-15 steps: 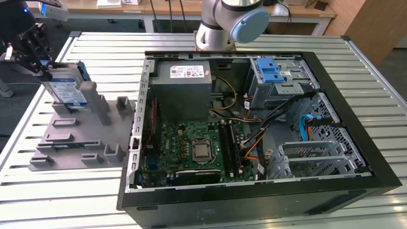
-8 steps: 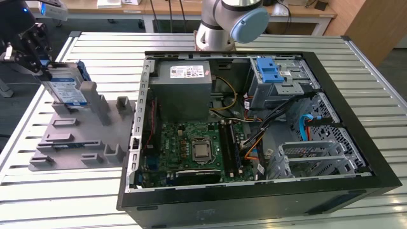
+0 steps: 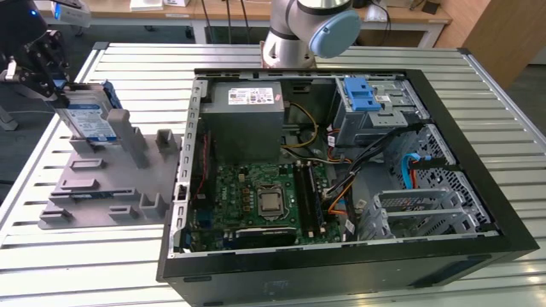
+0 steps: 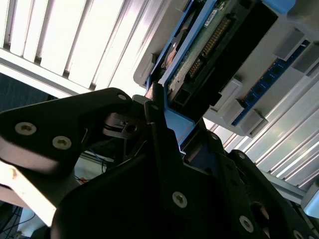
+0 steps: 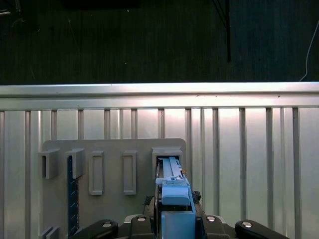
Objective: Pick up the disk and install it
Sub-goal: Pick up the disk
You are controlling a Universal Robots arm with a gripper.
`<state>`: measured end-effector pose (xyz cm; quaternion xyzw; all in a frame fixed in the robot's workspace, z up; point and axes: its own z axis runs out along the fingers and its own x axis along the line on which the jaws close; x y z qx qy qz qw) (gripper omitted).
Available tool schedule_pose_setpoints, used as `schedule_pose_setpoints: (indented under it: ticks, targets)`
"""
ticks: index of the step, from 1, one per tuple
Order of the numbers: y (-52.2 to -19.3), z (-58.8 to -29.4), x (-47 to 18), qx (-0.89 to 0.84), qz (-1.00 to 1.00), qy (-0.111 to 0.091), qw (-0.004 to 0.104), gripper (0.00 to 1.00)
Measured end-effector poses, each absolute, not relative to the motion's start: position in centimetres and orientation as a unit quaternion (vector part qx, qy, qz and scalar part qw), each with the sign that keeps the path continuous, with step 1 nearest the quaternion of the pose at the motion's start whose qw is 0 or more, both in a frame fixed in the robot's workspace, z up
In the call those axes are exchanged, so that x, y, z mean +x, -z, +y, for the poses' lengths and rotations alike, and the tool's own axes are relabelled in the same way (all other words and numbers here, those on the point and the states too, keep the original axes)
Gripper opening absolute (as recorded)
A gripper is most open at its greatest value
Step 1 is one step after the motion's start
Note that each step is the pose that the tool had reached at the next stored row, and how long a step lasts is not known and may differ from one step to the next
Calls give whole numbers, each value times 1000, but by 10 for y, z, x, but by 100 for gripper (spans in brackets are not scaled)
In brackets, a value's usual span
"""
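One pick under way: your gripper (image 3: 58,94) had its fingers (image 4: 157,129) clenched on the disk (image 3: 89,121), which stood upright at its slot in the grey holder (image 3: 94,185) on the bench (image 3: 85,256). The install into the open computer case (image 3: 341,272) was not yet done.

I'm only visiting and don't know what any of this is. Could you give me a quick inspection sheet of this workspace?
Surface: slatted metal table, carrying a grey slotted holder and an open computer case.
Job's things: the disk stands upright on the holder, outside the case, towards the exterior view's left.
Clutter: nothing seen.
Grippers: the end effector is closed on the disk's upper edge.
Cables: a bundle of coloured wires lies inside the case, below the drive cage.
Surroundings: the arm's base stands at the table's far side; workbenches are beyond it.
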<state>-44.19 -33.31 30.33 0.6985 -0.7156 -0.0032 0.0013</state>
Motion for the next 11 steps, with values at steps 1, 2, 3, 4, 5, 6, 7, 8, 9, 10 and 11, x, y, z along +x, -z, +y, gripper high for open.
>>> schedule_pose_setpoints:
  ticks: [1, 2, 3, 4, 5, 6, 7, 8, 9, 10, 11]
  targets:
    - [-303, -333, -442, 699, -716, 3, 1, 36]
    - [-304, -333, -442, 699, -716, 3, 1, 36]
    - [-304, -333, -442, 699, -716, 3, 1, 36]
    - [-304, -333, -442, 699, -716, 3, 1, 36]
    - [-304, -333, -442, 699, -716, 3, 1, 36]
    - [-305, -333, -442, 699, -716, 3, 1, 36]
    - [-305, -333, -442, 699, -716, 3, 1, 36]
    - [-305, -333, -442, 699, -716, 3, 1, 36]
    - [-305, -333, -442, 699, -716, 3, 1, 36]
    - [-305, -333, -442, 699, -716, 3, 1, 36]
    - [-305, -333, -442, 699, -716, 3, 1, 36]
